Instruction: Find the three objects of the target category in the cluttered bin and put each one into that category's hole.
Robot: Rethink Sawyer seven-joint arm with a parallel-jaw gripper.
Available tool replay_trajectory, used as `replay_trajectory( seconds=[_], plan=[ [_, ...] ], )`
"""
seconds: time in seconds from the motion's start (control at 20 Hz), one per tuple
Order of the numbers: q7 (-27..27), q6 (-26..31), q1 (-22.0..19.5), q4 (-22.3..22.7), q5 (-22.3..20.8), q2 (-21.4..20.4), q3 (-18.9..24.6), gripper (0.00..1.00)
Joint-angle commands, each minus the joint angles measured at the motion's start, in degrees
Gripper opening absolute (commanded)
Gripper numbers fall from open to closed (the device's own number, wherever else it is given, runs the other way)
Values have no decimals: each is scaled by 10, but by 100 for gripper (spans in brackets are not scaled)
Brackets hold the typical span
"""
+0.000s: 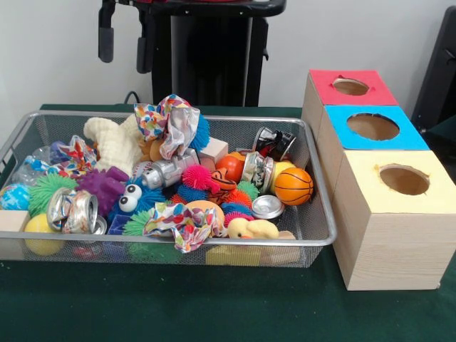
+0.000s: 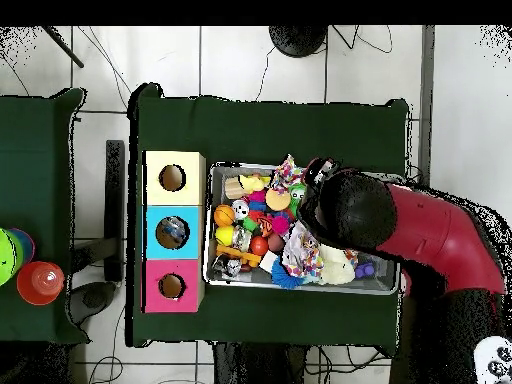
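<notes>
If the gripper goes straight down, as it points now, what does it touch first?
Probably the cream plush toy in the wire bin, which lies below the open gripper. Depth is unclear, so this is uncertain.

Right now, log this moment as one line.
arm: above wire bin | pincer: over bin | yellow box, blue box, red box: beside bin

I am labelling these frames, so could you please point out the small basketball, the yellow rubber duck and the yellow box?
basketball [image 1: 293, 186], front view, middle of the ball.
rubber duck [image 1: 253, 229], front view, its body.
yellow box [image 1: 388, 242], front view, its wooden front face.
</notes>
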Motion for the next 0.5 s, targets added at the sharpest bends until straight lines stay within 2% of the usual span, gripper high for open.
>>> replay_trajectory(
  seconds=[0.05, 0.25, 0.5],
  plan=[
    [-195, 140, -55, -2, -25, 10, 84, 100],
    [-181, 118, -61, -2, -43, 28, 89, 100],
    [-183, 84, -90, 43, -64, 26, 98, 100]
  ],
)
